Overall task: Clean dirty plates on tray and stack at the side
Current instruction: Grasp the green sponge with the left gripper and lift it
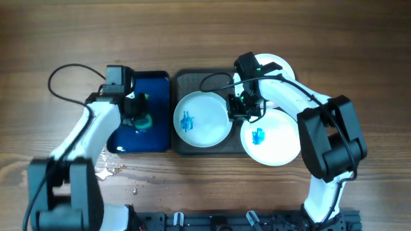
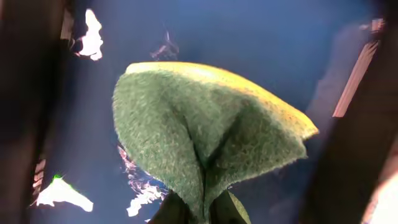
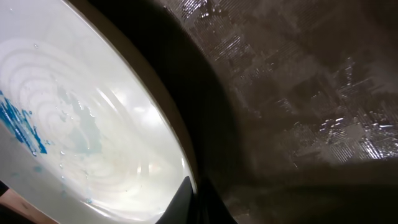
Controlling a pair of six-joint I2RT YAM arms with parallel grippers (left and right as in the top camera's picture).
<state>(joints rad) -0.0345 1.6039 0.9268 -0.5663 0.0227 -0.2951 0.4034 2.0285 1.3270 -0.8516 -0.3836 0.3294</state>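
- No plate looked wiped or stacked. The centre plate, just left of the right gripper, and the right-hand plate, nearer the robot on its right, both bore blue smears.
- A third plate, beyond that gripper, was half hidden.
- The right gripper was closed, apparently pinching the centre plate's rim over the grey tray.
- The left gripper was clamped on a green-and-yellow sponge, with the blue tray beneath.

You have three plates, one dark grey tray, one blue tray and one green sponge.
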